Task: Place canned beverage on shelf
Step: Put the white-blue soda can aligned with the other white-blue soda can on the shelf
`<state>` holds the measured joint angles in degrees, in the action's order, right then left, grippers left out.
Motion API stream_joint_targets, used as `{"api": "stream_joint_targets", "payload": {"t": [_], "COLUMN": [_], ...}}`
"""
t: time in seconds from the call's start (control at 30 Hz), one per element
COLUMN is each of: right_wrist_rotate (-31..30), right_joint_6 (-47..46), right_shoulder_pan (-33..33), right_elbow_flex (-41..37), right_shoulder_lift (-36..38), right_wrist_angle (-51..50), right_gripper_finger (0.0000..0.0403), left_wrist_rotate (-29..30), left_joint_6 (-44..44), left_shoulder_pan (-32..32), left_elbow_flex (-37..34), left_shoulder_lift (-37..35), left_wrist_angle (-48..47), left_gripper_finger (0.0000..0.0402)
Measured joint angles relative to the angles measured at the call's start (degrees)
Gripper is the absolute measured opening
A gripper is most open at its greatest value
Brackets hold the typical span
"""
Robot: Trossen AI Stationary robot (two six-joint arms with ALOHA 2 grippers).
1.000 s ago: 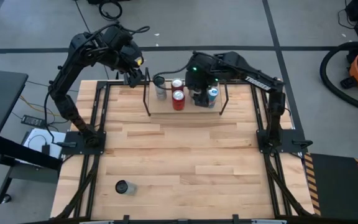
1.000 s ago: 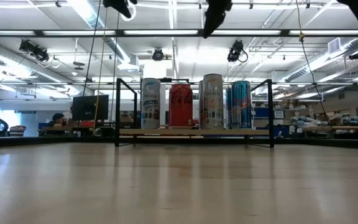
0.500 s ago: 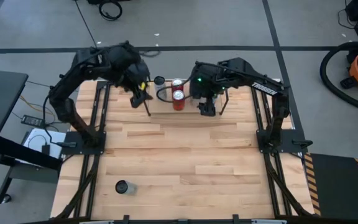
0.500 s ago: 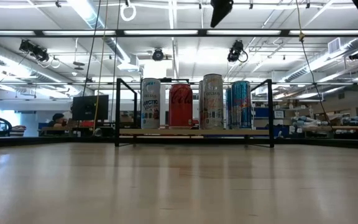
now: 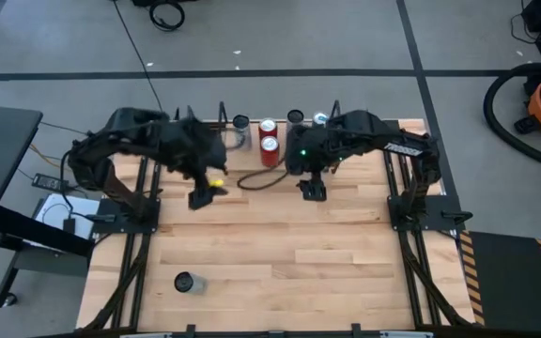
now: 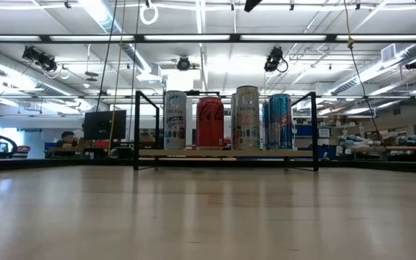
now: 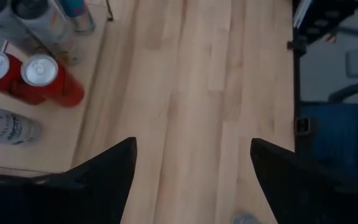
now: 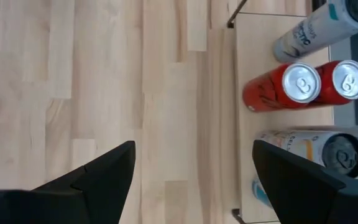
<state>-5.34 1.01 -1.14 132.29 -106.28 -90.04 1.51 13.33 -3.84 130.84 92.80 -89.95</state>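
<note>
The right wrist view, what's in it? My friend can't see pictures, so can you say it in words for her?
Looking down at the wooden table, the right gripper is open and empty, its two dark fingers spread wide. Beside them is the shelf, a light board holding two red cans side by side, with pale cans on either side of them.

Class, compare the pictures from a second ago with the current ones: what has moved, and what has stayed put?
Both arms pulled back from the shelf toward the table's middle: the left tool and the right tool now hang open and empty over bare wood. The cans on the shelf kept their places, as did the lone can near the front edge.
</note>
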Motion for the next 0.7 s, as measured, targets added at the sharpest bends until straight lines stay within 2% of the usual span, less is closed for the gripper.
{"api": "stream_joint_targets", "payload": {"t": [0.2, 0.5, 0.7], "right_wrist_rotate": [-3.0, -4.1, -4.3], "right_joint_6": [-1.5, -5.9, -10.3], "right_shoulder_pan": [-3.3, -4.5, -4.5], "right_elbow_flex": [0.0, 0.0, 0.0], "right_shoulder_lift": [0.0, 0.0, 0.0], "right_wrist_angle": [0.0, 1.5, 2.1], "right_gripper_finger": [0.0332, 0.0332, 0.0332], "left_wrist_rotate": [6.3, 6.5, 6.4], "left_joint_6": [7.4, 22.5, 28.9], "left_shoulder_pan": [-6.5, -14.0, -20.2], "left_elbow_flex": [-12.2, -29.3, -41.4], "left_shoulder_lift": [-7.3, -16.0, -18.1], "left_wrist_angle": [-0.2, -0.1, 0.9], "left_gripper_finger": [0.0316, 0.0316, 0.0316]}}
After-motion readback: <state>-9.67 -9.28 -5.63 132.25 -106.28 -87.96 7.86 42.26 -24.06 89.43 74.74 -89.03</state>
